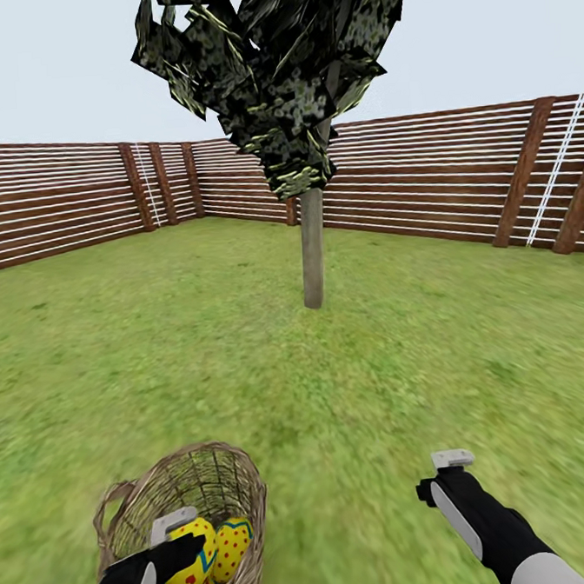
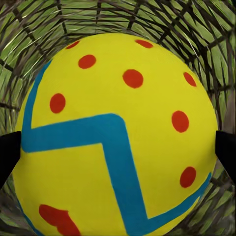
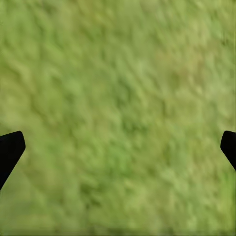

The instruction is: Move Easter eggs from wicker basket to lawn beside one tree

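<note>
Straddling an egg (image 2: pixel 115 132) inside the basket (image 1: pixel 124 504), left fingers (image 2: pixel 7 155) apart (right open over grass).

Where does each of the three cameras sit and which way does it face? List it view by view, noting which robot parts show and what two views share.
Head view: on the robot's head, facing forward and down over the lawn toward the tree and fence; both forearms show, left hand in the wicker basket, right hand over grass.
Left wrist view: along the left hand into the basket at a spotted egg; dark fingertips at the edges.
Right wrist view: down at bare grass; fingertips wide apart.
Shared: head and left wrist views both show that egg and basket.
</note>
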Controlling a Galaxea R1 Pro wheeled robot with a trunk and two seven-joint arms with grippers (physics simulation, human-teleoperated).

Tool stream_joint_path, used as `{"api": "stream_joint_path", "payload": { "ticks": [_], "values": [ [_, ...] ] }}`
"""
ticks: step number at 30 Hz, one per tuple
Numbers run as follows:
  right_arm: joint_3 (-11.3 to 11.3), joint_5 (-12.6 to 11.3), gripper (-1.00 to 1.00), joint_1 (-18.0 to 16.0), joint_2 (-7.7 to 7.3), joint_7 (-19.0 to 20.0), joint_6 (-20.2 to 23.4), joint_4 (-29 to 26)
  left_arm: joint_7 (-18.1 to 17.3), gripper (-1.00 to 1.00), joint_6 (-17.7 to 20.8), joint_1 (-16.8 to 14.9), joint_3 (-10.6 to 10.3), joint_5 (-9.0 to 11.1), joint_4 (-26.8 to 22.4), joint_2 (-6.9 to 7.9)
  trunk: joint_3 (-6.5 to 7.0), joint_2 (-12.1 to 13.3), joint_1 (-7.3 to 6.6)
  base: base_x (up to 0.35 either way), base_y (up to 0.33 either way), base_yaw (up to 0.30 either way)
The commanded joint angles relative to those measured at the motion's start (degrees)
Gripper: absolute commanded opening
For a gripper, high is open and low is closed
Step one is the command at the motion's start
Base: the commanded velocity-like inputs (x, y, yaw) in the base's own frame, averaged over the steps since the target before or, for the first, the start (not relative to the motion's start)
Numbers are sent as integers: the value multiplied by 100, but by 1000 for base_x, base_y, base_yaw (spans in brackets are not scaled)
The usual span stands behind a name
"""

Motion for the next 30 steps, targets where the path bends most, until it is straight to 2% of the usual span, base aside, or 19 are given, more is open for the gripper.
{"api": "stream_joint_path", "payload": {
  "ticks": [1, 4, 9, 10, 11, 12, 14, 30],
  "values": [
    [33, -62, 100, -4, -7, -55, 16, -6, -16, -100, 39, -3, 24, 35, -8, -11, 13, 39, -24, 0, 0, 0],
    [33, -61, 100, -4, -6, -55, 11, 50, -16, -100, 36, -3, 24, 34, 16, -23, 67, 159, -90, 0, 0, 0],
    [42, -55, 100, -5, -6, -42, -281, 197, -16, -100, 35, -3, 16, 34, 96, -82, 156, 360, -199, 0, 0, 0],
    [127, -55, 100, -5, -9, -39, -287, 193, -16, -100, 35, -3, 15, 34, 107, -89, 174, 400, -221, 0, 0, 0],
    [411, -60, 100, -4, -18, -38, -298, 183, -16, -100, 35, -3, 15, 34, 112, -93, 192, 440, -243, 0, 0, 0],
    [599, -64, 100, -4, -21, -37, -305, 184, -16, -100, 35, -3, 15, 39, 114, -93, 210, 480, -265, 0, 0, 0],
    [798, -71, 100, -4, -24, -37, -311, 187, -14, -100, 35, -3, 27, 54, 110, -90, 246, 560, -309, 0, 0, 0],
    [842, -73, 100, -4, -20, -44, -315, 237, -7, -100, 35, -3, 59, 69, 80, -94, 533, 1202, -661, 0, 0, 27]
  ]
}}
